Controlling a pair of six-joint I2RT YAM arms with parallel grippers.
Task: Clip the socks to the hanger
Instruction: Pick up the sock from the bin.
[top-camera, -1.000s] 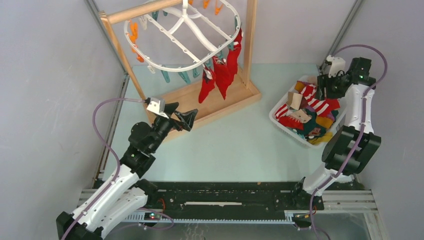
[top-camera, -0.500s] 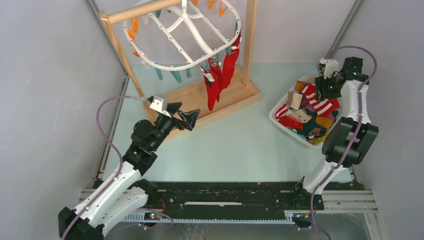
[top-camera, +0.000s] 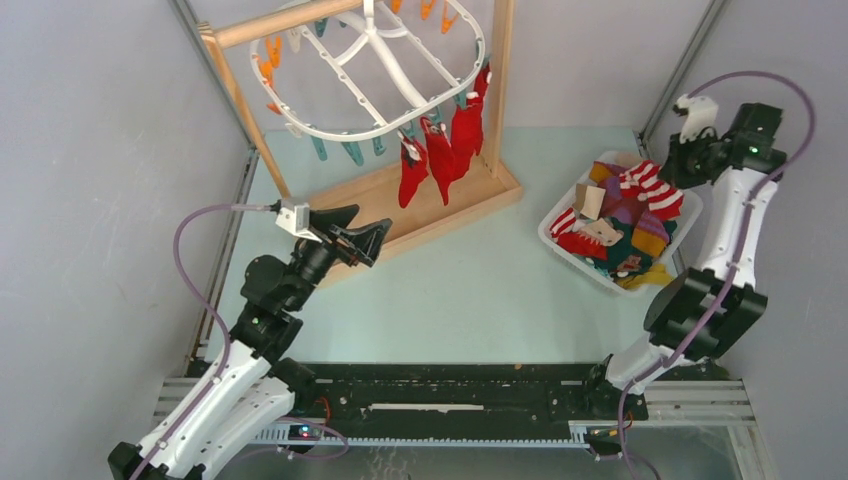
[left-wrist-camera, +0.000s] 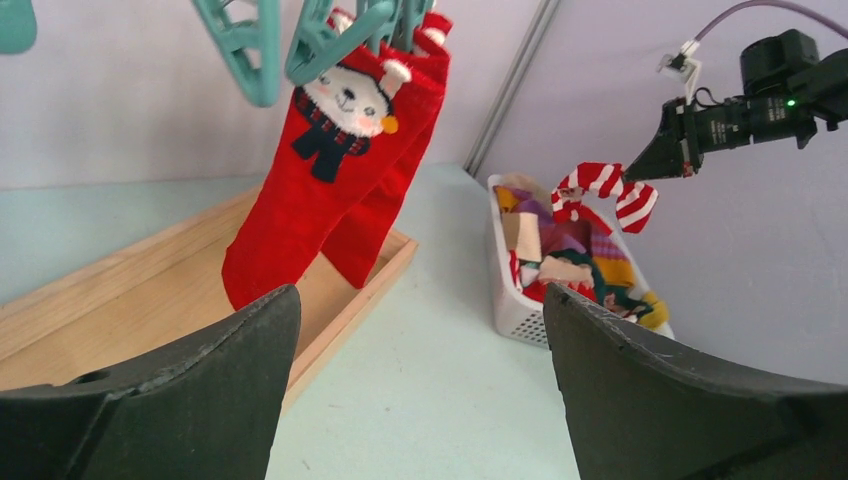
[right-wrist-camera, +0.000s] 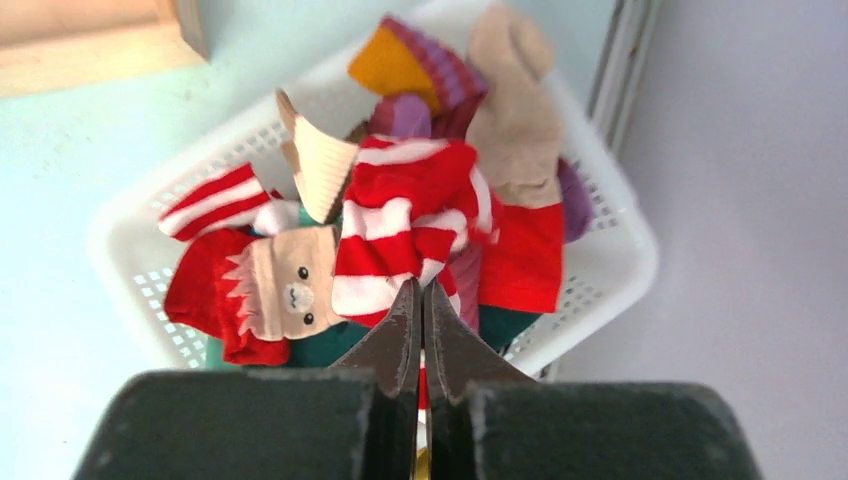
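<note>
Left gripper (top-camera: 358, 228): jaws spread wide and holding nothing; it hovers over the near-left corner of the wooden stand (top-camera: 440, 200).
Open room: a bare strip of table (top-camera: 480, 290) runs between the stand's base and the basket (top-camera: 555, 235).
Right gripper (top-camera: 672, 165): pinched tight on the striped sock (top-camera: 655, 185), held above the basket, close to the right wall (top-camera: 790, 300).
Basket edge: it sits at the table's right edge, with loose socks (top-camera: 610, 245) heaped inside.
Hanger (top-camera: 380, 60): it hangs tilted from the stand's crossbar; red socks (top-camera: 440, 150) clipped to its near-right rim dangle over the stand's base.
Left wrist only: a bear face on the front one of the red socks (left-wrist-camera: 320, 190).
Right wrist only: the fingertips (right-wrist-camera: 405, 310) meeting on the striped sock (right-wrist-camera: 400, 240).
</note>
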